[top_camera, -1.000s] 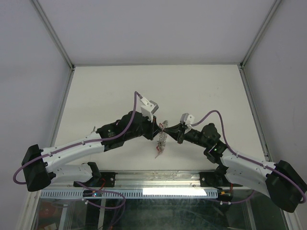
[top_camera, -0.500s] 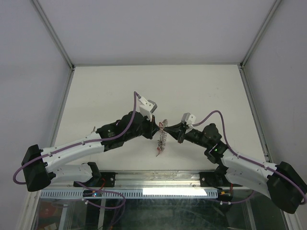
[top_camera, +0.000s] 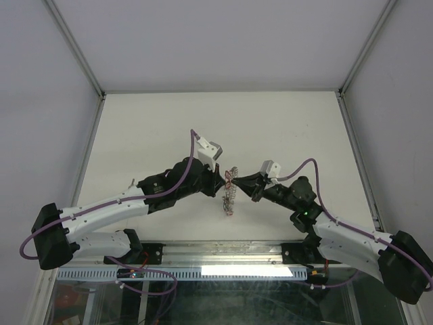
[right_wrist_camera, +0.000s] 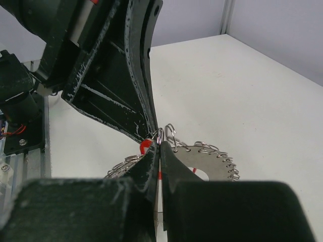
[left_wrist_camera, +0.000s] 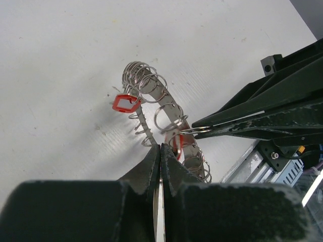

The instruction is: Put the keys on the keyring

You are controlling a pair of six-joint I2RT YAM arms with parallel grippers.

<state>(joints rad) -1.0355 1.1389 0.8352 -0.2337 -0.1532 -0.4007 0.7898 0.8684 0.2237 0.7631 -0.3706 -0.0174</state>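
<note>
At keyring (top_camera: 230, 194) from both sides, mid-counter (top_camera: 169, 128): L pincer (top_camera: 222, 181) pinched shut at a small red key piece, R pincer (top_camera: 239, 183) pinched shut on a thin wire loop. Plate stands edge-on, toothed rim w/ silvery loops; red plastic head (left_wrist_camera: 125, 103) hangs off one.

A grey metal keyring (top_camera: 230, 194), a flat toothed disc fringed with small silvery wire loops, is standing on edge just below the middle of the top view. In the left wrist view, a small red plastic key head (left_wrist_camera: 124, 103) is hanging from a loop at its upper left end. A second red piece (left_wrist_camera: 176, 142) is showing against the disc lower down.
</note>
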